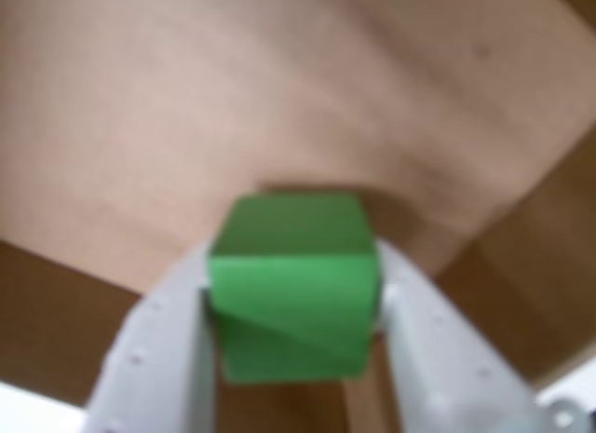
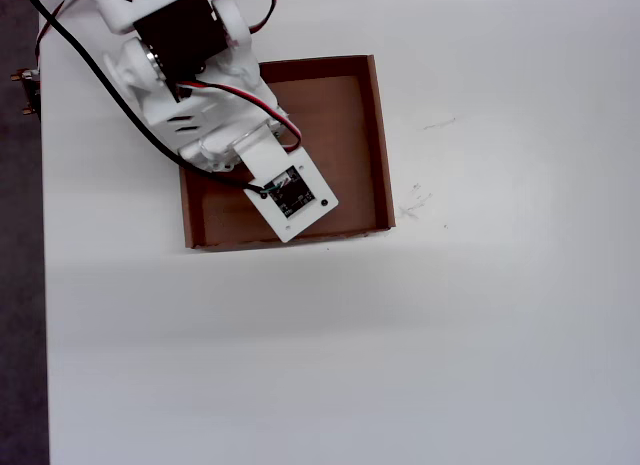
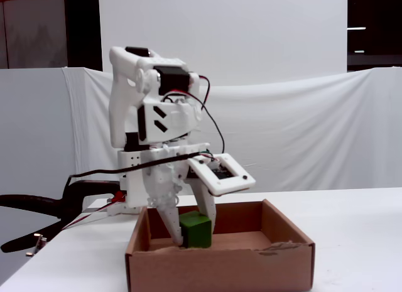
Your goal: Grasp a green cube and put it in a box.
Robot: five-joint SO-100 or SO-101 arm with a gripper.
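The green cube (image 1: 293, 293) sits between my gripper's (image 1: 293, 270) two white fingers, which press on its left and right sides. In the fixed view the gripper (image 3: 195, 237) reaches down into the box (image 3: 220, 267) and holds the cube (image 3: 195, 229) at or just above the brown floor, in the left half. The wrist view shows the box floor (image 1: 279, 98) behind the cube, blurred. In the overhead view the arm's wrist and camera mount (image 2: 293, 195) hang over the box (image 2: 382, 135) and hide the cube and the fingers.
The box stands on a white table (image 2: 400, 335) near the arm's base (image 2: 170, 45). The table's left edge (image 2: 42, 285) runs down the overhead view. Black cables (image 3: 38, 207) lie left of the base in the fixed view. A white cloth hangs behind.
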